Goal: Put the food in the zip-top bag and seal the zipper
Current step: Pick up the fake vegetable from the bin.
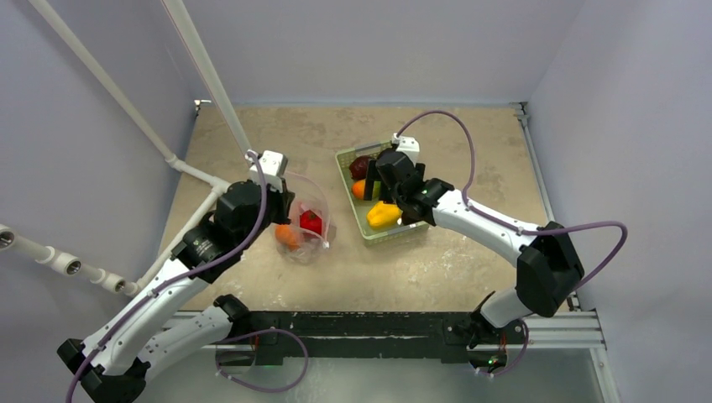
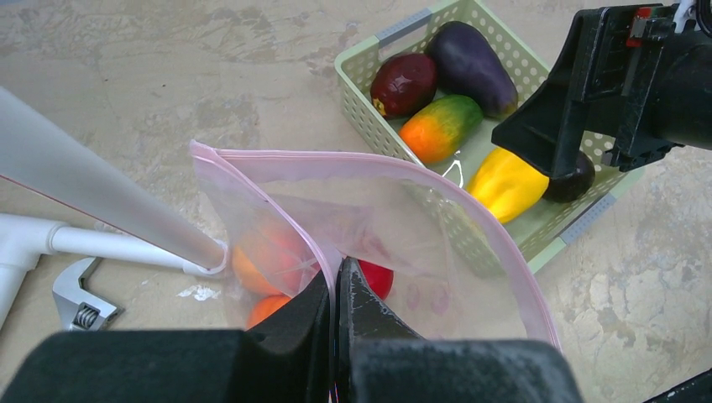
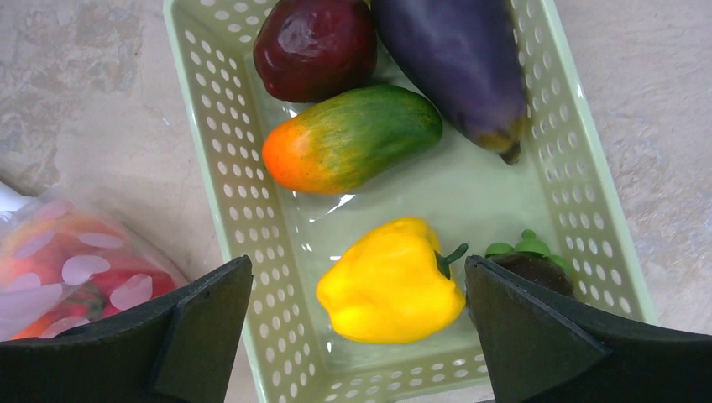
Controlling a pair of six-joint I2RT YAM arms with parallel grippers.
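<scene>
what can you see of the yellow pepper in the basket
The yellow pepper is glossy, lobed, plastic-looking, with a short green stem pointing toward a dark green-capped fruit. It lies on its side on the floor of the pale green basket, at its near end. The open right gripper hovers above it, a finger on either side, seemingly not touching.

Pale green basket (image 3: 220,168), perforated with round holes, containing a yellow pepper (image 3: 388,284), deep purple eggplant (image 3: 458,63), dark red plum (image 3: 315,46) and an orange-to-green graded fruit (image 3: 353,138). Clear zip-top bag (image 2: 403,227) with pink zipper (image 2: 353,157), showing red food (image 2: 379,277) and orange food (image 2: 262,269) within. Worktop (image 1: 437,269) mottled beige.
</scene>
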